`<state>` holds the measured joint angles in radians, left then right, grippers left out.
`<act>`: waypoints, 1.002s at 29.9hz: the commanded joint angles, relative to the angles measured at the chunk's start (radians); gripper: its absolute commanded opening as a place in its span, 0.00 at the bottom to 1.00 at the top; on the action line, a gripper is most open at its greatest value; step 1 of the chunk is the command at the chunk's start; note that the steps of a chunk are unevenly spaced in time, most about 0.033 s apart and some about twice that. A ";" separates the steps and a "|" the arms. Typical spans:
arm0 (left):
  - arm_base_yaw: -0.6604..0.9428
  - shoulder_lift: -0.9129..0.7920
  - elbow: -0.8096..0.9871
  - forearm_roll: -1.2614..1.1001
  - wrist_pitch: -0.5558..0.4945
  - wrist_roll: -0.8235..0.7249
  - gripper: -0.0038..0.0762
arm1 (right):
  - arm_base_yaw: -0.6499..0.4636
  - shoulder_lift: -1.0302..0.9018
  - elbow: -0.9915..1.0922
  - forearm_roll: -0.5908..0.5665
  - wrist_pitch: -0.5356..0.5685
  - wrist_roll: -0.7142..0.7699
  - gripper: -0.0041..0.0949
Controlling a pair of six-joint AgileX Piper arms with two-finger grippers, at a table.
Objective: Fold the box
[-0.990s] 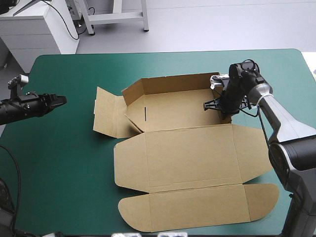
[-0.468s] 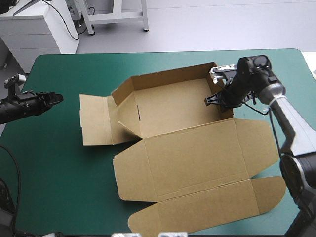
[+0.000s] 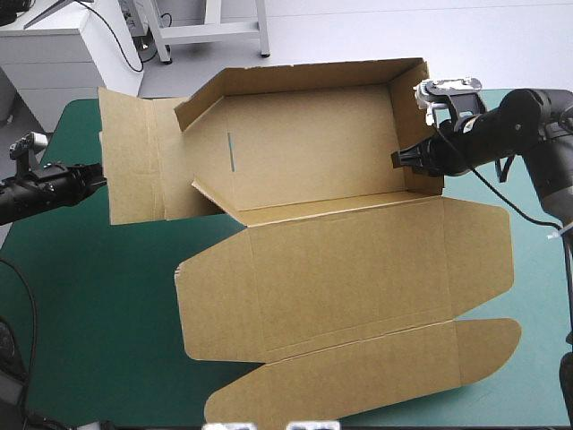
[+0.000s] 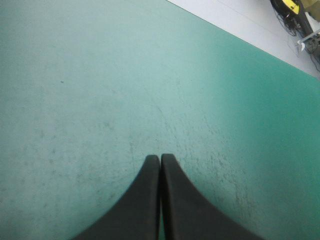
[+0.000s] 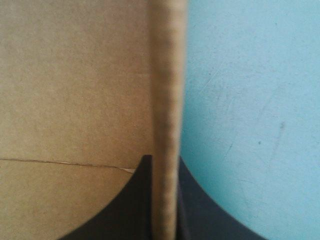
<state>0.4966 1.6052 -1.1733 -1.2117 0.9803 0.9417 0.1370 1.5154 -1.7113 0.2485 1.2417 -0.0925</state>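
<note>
The brown box (image 3: 340, 269) is a large cut sheet with its tray half tilted up off the table. Its far wall and right wall (image 3: 414, 134) stand raised, and a side flap (image 3: 130, 157) hangs out at the left. The lid and its rounded tuck flap (image 3: 376, 376) spread toward the front. My right gripper (image 3: 403, 159) is shut on the right wall. In the right wrist view the board edge (image 5: 167, 100) runs straight up between the right gripper (image 5: 164, 162). My left gripper (image 3: 100, 176) is shut and holds nothing, hovering left of the flap. The left wrist view shows the left gripper (image 4: 160, 159) over bare cover.
The teal-green cover (image 3: 98, 305) shows to the left and front left of the box. The raised tray hides part of the table's far edge. The lid's right corner (image 3: 506, 269) reaches close to the table's right edge.
My right gripper has risen and moved right with the box wall in it. The tray half has tipped up off the table and the left flap has swung up. The left arm has barely moved.
</note>
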 commanded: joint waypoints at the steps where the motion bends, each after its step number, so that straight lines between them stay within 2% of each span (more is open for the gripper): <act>1: -0.049 0.005 -0.025 -0.084 0.034 -0.001 0.04 | -0.003 -0.034 -0.036 0.089 -0.018 0.001 0.02; 4: -0.120 0.055 -0.025 -0.080 0.040 -0.040 0.04 | -0.002 -0.022 -0.036 0.120 -0.039 -0.002 0.02; 14: -0.389 0.108 -0.043 -0.123 0.037 -0.123 0.04 | -0.001 0.032 -0.036 0.106 -0.077 -0.008 0.03; 30: -0.420 0.106 -0.289 -0.148 0.232 -0.216 0.04 | 0.000 0.064 -0.036 -0.085 -0.112 0.028 0.03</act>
<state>0.0792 1.7599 -1.4038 -1.2541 1.1513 0.7405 0.1379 1.6189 -1.7143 0.2085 1.1734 -0.0777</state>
